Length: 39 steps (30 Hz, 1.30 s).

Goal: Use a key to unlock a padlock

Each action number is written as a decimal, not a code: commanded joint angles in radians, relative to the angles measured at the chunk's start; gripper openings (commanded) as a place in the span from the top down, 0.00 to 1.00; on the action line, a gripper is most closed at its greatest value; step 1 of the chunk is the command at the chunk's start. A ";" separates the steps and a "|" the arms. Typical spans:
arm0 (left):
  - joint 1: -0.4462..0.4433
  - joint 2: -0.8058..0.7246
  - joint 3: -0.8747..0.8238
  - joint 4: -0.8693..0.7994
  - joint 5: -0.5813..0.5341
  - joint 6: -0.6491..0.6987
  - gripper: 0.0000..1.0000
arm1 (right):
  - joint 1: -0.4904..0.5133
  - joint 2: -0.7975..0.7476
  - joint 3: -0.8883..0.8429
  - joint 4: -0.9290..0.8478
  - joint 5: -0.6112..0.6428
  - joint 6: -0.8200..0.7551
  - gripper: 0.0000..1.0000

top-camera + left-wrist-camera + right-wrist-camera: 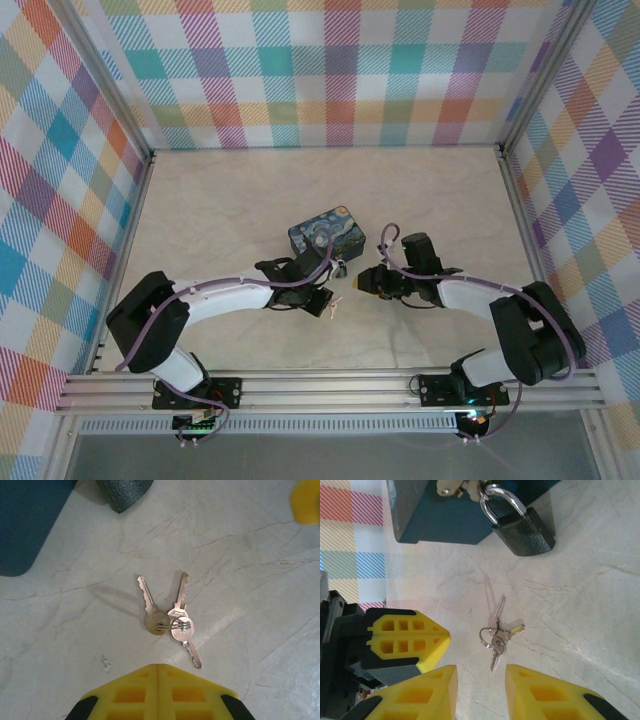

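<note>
Left wrist feed first: my left gripper [157,667] is clenched on nothing, its two yellow fingers [130,695] pressed flat together. The keys [169,622] lie on the table [260,580] just ahead of the tips, not touching them. I count three slim silvery keys on one small ring [175,626], two blades fanned away from the gripper and one angled back toward it and off to the side. On the right wrist feed, my right gripper [481,675] is released, fingers spread with bare marble in the gap, and the same bunch sits just beyond that gap, untouched. The two grippers face each other across the keys, near but apart. The padlock [525,530] is past the keys, its dark pebbled body tilted down toward the surface. Its silvery shackle [502,502] is hooked through the brassy hasp [451,487] of the blue tin [445,520], and from here it looks closed. I can't tell whether the body's corner touches the table. Overhead, the tin sits around the middle of the surface with the padlock at its near side. Both grippers are gathered just nearer to me, well away from the left, right and far edges.
</note>
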 commanded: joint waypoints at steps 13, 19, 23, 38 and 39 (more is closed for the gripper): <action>0.233 -0.145 -0.133 0.044 0.127 -0.352 0.75 | 0.262 0.084 0.162 -0.212 0.362 -0.098 0.59; 0.255 -0.172 -0.163 0.051 0.130 -0.357 0.76 | 0.354 0.196 0.278 -0.312 0.479 -0.129 0.60; 0.260 -0.208 -0.187 0.055 0.128 -0.362 0.76 | 0.393 0.253 0.344 -0.382 0.555 -0.143 0.60; 0.269 -0.284 -0.214 0.029 0.104 -0.348 0.77 | 0.470 0.403 0.412 -0.549 0.748 -0.054 0.84; 0.269 -0.286 -0.218 0.028 0.106 -0.348 0.77 | 0.470 0.409 0.409 -0.545 0.749 -0.041 0.87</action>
